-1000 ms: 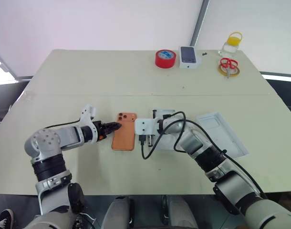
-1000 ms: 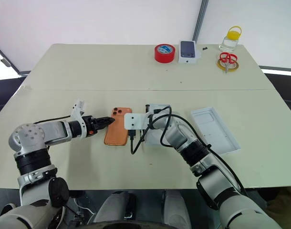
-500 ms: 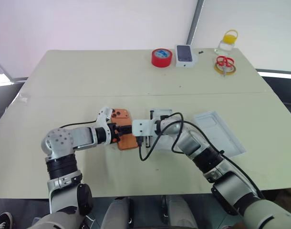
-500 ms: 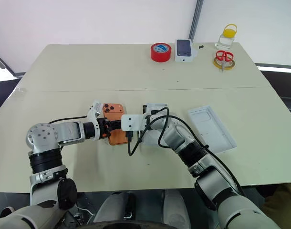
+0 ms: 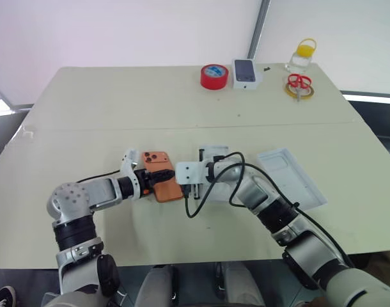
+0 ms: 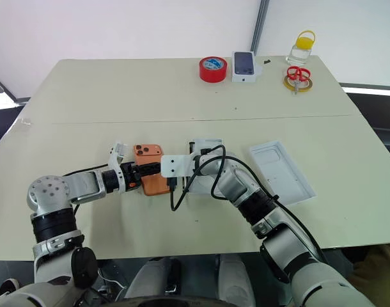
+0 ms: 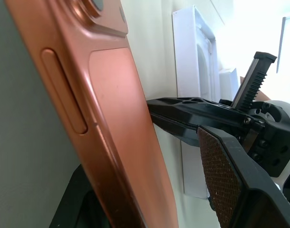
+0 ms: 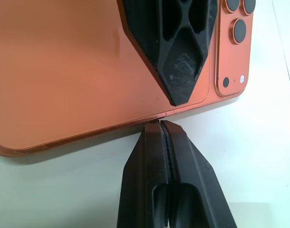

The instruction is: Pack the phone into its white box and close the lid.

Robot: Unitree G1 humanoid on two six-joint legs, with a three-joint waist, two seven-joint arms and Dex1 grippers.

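phone (image 5: 164,184): laid back up on the surface (image 5: 118,109), near the middle, camera cluster toward the far side.
left gripper (image 5: 162,178): fingers spread across the phone, one laid on its back, the other at its left edge.
right gripper (image 8: 160,127): fingers pressed together, tips set against the phone's right edge.
white box (image 5: 212,155): seen just behind the right wrist.
lid (image 5: 291,178): placed inside up, right of the box.
far edge: red tape roll (image 5: 212,77), phone carton (image 5: 245,73), scissors (image 5: 300,84).
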